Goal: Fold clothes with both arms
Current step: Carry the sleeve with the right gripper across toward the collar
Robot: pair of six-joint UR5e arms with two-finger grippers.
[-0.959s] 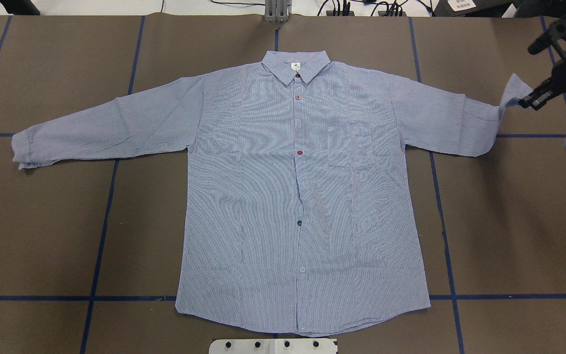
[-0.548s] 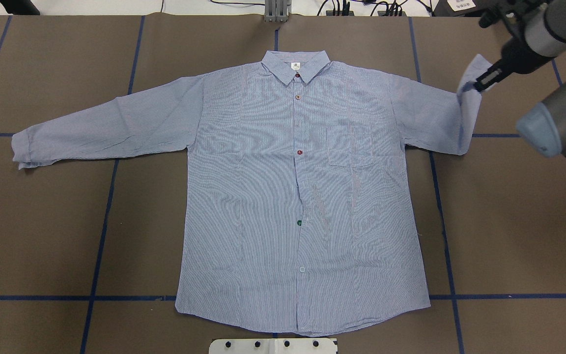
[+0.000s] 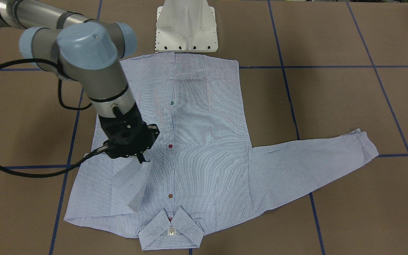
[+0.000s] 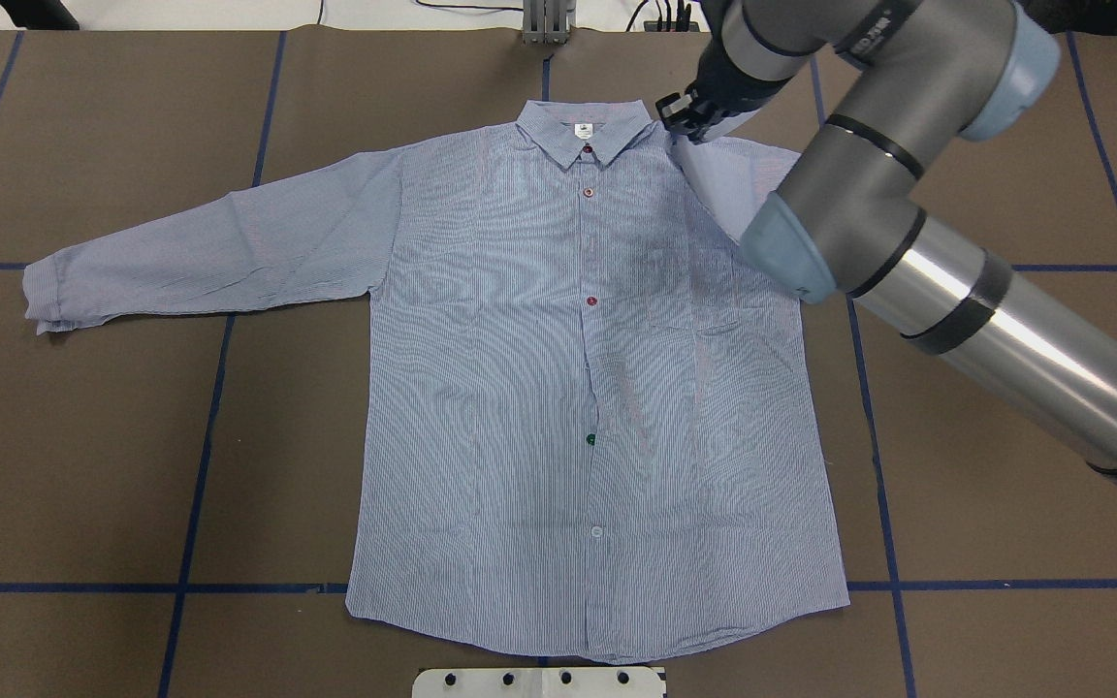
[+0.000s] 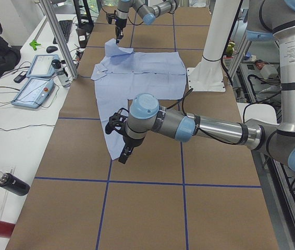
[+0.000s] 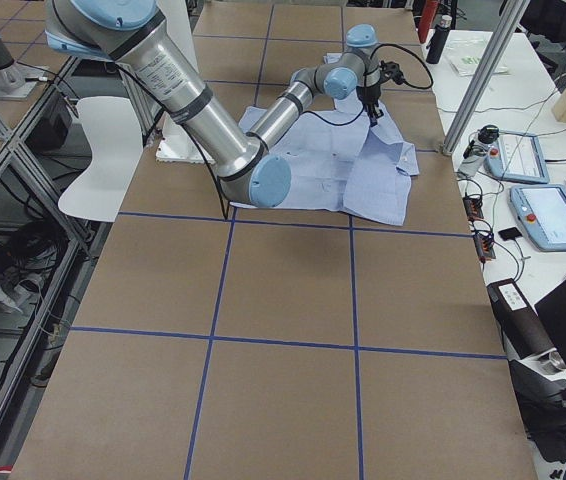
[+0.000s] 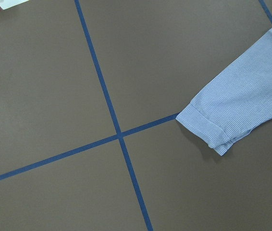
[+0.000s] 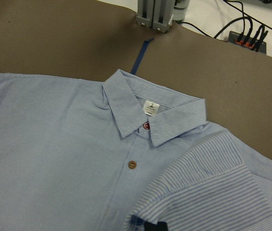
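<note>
The light blue striped shirt lies flat and buttoned, collar at the far side. My right gripper is shut on the right sleeve's cuff and holds it above the shirt's shoulder beside the collar, so the sleeve is doubled back over the chest. The cuff fills the lower right of the right wrist view. The left sleeve lies stretched out flat; its cuff shows in the left wrist view. My left gripper hovers by that cuff; I cannot tell whether it is open or shut.
The white pedestal base stands at the shirt's hem. Blue tape lines cross the brown table cover. An aluminium post and cables sit beyond the collar. An operator's bench with tablets and a bottle runs along the far edge.
My right gripper has carried the right sleeve's cuff from the table's right side leftward to beside the collar, doubling the sleeve over the shirt. The rest of the shirt has not moved.
</note>
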